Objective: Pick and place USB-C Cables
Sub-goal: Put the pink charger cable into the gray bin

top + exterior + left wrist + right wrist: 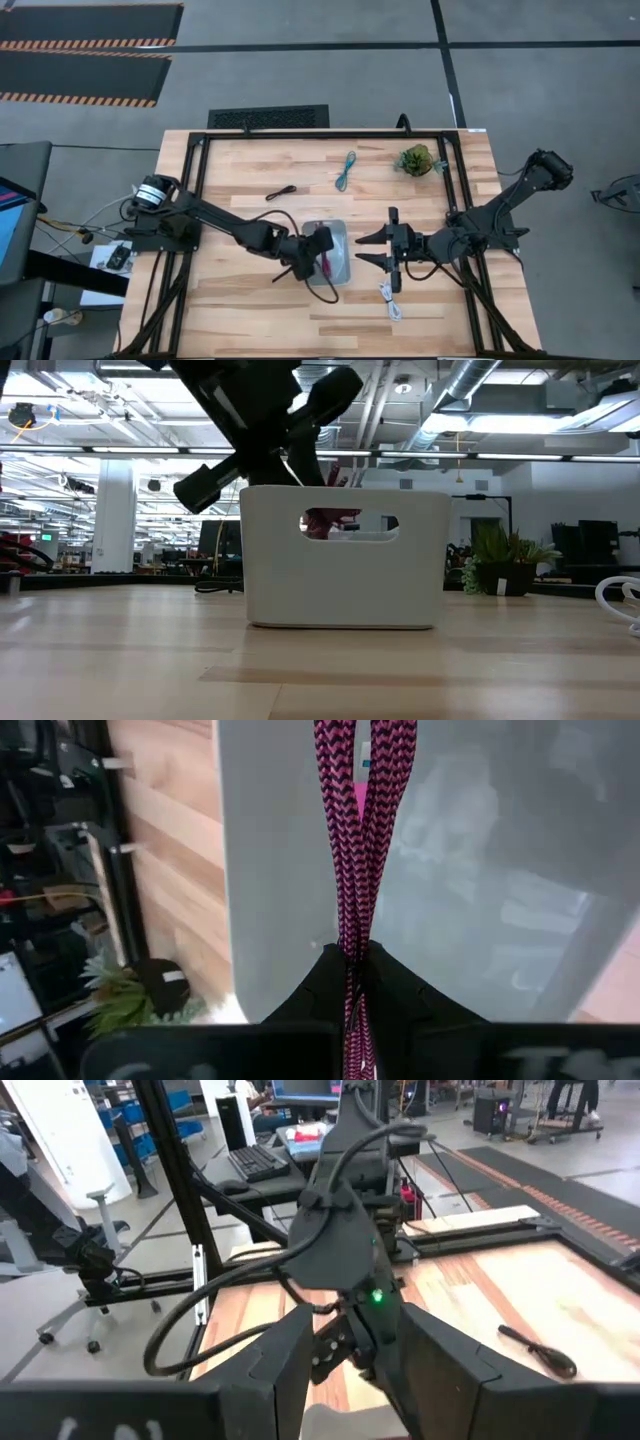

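Note:
My left gripper (318,246) is over the pale grey tray (338,232), shut on the dark red cable (362,810). In the low view this cable (328,520) shows through the tray's handle slot. My right gripper (372,249) is open just right of the tray, well above the table, and touches nothing. The white cable (390,298) lies on the table near-side of the right gripper. The teal-blue cable (346,170) and the black cable (283,192) lie on the far half of the table. My left gripper pinches the dark red cable between its two fingertips (385,985). Two strands lie side by side (352,935) in the pinch. The fingers come from above, slanting from the table's left. The cable hangs below them into the tray.
A green plant tuft (415,160) stands near the table's far right corner. The left arm (340,1240) fills the right wrist view beyond the open fingers. Bare wood lies on the near left of the table (230,300).

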Robot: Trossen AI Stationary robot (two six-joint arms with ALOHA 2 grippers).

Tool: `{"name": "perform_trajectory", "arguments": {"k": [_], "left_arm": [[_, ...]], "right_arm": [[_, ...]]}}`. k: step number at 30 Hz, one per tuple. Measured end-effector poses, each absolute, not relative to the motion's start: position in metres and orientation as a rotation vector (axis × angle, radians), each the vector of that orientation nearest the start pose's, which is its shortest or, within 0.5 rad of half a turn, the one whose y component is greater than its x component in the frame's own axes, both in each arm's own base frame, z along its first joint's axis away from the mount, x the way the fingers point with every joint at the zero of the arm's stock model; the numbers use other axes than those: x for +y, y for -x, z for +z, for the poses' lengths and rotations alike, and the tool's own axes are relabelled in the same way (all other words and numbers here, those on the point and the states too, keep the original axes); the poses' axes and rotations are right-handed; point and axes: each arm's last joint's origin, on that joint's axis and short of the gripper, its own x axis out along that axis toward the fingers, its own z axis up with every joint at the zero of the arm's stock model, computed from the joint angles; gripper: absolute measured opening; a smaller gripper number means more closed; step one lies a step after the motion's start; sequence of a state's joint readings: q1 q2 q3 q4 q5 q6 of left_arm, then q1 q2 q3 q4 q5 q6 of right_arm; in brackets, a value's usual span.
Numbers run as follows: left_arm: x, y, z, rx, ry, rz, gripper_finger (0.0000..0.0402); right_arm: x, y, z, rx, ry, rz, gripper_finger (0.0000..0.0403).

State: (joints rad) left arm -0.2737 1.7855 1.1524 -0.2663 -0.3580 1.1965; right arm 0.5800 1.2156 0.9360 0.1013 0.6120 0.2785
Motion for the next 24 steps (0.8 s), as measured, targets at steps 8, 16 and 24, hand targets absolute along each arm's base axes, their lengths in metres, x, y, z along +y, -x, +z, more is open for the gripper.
{"name": "perform_trajectory", "arguments": {"k": [8,16,24], "left_arm": [[-0.0857,-0.3582,0.1898,0.801,-1.374,-0.51,0.0002],[-0.0888,-0.3571,0.1894,0.792,-1.39,-0.536,0.0002],[-0.0847,-0.3599,0.1824,0.807,-1.344,-0.556,0.0002]], "right_arm": [[0.1341,-0.235,0.3241,0.149,-0.183,-0.052,0.0167],[0.1342,-0.235,0.3234,0.155,-0.181,-0.052,0.0168],[0.1342,-0.235,0.3234,0.155,-0.181,-0.052,0.0164]]}}
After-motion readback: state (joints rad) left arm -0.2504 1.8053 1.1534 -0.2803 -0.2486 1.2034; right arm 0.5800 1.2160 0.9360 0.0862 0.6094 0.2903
